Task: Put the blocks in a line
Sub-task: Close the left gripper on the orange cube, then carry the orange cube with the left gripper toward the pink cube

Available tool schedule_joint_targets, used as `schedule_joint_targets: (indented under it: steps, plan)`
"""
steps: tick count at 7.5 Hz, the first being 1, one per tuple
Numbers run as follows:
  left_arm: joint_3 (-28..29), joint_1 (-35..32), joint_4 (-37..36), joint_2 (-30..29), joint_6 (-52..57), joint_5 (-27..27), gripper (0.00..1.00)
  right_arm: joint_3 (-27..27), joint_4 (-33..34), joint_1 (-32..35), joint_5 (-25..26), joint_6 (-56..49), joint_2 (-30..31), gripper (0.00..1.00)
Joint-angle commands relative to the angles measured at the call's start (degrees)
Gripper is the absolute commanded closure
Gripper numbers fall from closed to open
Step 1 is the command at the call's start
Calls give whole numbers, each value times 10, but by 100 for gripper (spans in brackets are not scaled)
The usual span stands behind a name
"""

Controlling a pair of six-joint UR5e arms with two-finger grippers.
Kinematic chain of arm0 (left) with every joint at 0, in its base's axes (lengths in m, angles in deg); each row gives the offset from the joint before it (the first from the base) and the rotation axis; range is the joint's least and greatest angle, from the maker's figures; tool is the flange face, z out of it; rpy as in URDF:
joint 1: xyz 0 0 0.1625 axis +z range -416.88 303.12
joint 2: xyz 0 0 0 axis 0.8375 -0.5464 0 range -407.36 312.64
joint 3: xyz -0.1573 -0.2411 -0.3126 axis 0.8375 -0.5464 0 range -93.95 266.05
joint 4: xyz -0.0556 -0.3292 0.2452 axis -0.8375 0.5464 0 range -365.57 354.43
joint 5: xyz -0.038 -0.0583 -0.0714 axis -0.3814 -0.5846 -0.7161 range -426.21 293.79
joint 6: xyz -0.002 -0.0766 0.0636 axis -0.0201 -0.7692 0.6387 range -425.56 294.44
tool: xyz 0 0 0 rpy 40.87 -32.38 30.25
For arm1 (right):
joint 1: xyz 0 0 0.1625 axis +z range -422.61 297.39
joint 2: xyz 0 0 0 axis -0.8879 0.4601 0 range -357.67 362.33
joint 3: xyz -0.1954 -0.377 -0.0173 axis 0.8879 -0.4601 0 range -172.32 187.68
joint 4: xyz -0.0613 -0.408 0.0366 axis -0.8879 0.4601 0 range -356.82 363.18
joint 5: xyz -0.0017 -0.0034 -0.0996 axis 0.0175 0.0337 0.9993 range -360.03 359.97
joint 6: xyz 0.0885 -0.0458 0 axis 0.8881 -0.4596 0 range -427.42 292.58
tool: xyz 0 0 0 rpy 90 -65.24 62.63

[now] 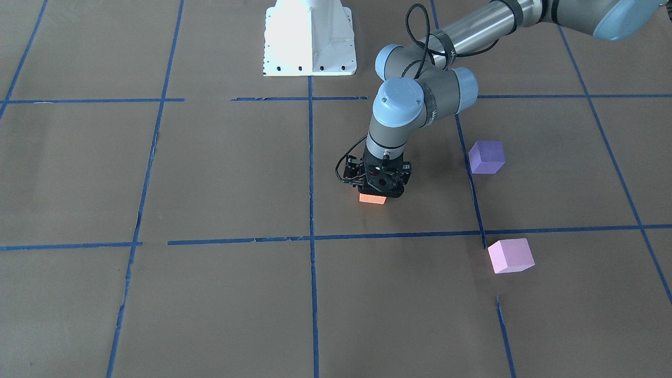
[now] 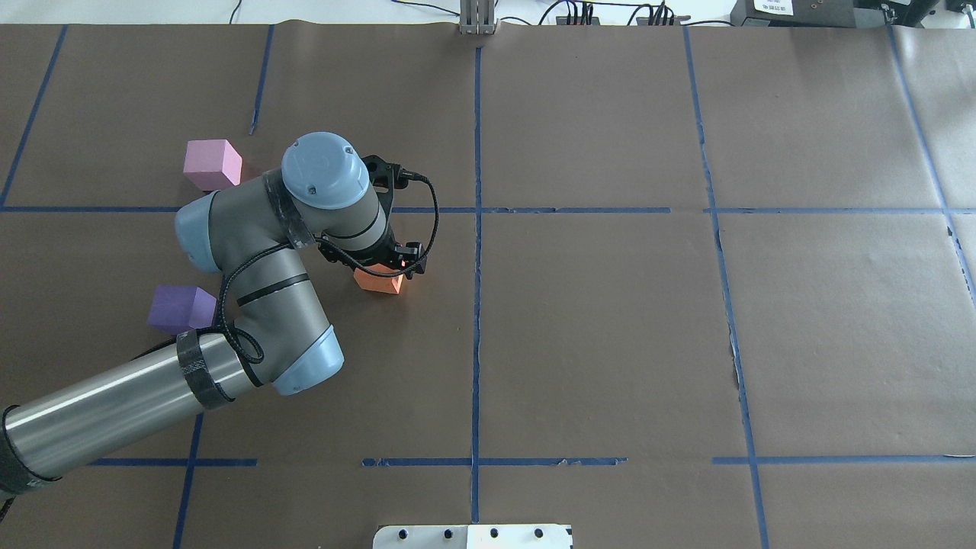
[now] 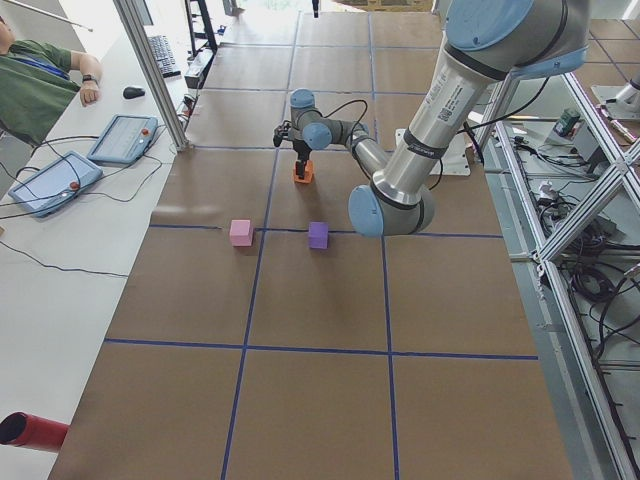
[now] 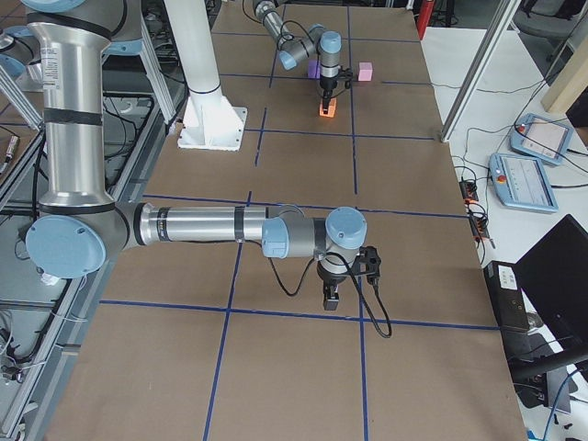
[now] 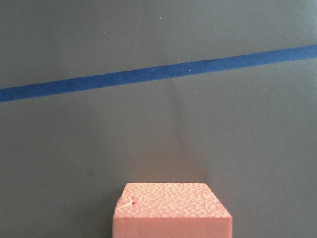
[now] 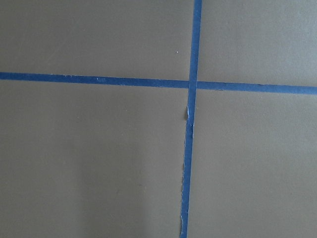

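The orange block (image 1: 373, 198) rests on the brown paper near the table's middle. My left gripper (image 1: 379, 193) stands straight down over it, its fingers around the block but not yet closed on it. The block also shows in the overhead view (image 2: 379, 281) and at the bottom of the left wrist view (image 5: 171, 212). The violet-purple block (image 1: 486, 157) and the pale pink block (image 1: 510, 255) sit apart from it on my left side. My right gripper (image 4: 331, 299) hangs well above the paper far to my right, and I cannot tell whether it is open or shut.
Blue tape lines (image 2: 476, 229) divide the brown paper into squares. The white arm base (image 1: 310, 39) stands at the robot's edge of the table. A person and two tablets (image 3: 60, 180) are beyond the far edge.
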Motion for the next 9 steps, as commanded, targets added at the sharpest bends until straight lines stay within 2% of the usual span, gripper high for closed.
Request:
schedule_joint_targets:
  steps: [1,2,5,6,9]
  plan:
    - [-2,-2,0,1,1,1,79,0,0,0,0,0,0,0]
    - [-16,-11,-6,0,3,0,100,0,0,0,0,0,0,0]
    - [-109,-53,-106,2,6,-15,100,0,0,0,0,0,0,0]
    - [-117,-71,-109,20,6,-54,100,-1,0,-1,0,0,0,0]
    - [-158,-142,-98,116,71,-72,100,-1,0,0,-1,0,0,0]
